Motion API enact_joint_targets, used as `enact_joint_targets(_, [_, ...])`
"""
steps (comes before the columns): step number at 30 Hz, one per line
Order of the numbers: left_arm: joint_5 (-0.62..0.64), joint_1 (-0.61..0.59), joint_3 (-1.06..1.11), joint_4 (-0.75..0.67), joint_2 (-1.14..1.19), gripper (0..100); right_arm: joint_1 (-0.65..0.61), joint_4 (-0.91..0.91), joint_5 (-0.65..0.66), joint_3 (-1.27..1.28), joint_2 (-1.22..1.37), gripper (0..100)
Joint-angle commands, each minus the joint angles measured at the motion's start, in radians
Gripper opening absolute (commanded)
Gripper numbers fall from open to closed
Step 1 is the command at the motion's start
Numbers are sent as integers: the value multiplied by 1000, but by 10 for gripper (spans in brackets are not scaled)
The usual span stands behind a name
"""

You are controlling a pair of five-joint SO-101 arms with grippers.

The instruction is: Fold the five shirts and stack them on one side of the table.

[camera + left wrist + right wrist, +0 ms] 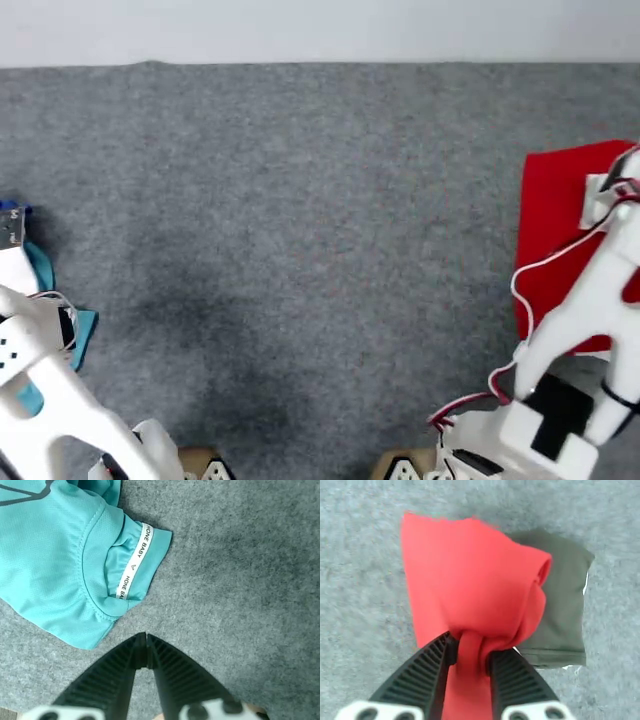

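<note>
A teal shirt [55, 555] lies on the grey table, its collar and white label facing my left gripper [146, 647], which is shut with nothing between its fingers, just off the collar edge. In the high view the teal shirt [82, 330] peeks out beside the left arm at the table's left edge. My right gripper [469, 652] is shut on a bunched fold of a red shirt [470, 585], which hangs over a dark olive folded shirt [562, 605]. The red shirt [560, 230] sits at the table's right edge under the right arm.
The grey carpet-like table top [300, 230] stretches wide between the two arms. The right arm's white links and cables [560, 330] cross over the red shirt. A pale wall borders the far edge.
</note>
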Motion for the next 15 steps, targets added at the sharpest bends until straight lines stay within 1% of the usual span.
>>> enact_joint_targets(1, [9,0,-2,6,-21,6,58,-36,9,-6,42,9])
enact_joint_targets(5, [9,0,-2,8,-21,6,91,-110,12,-6,136,9])
enact_joint_targets(8, [9,2,-2,6,-21,6,117,-173,44,-6,183,9])
enact_joint_targets(15, [9,2,-2,6,-21,6,159,-311,80,-5,206,9])
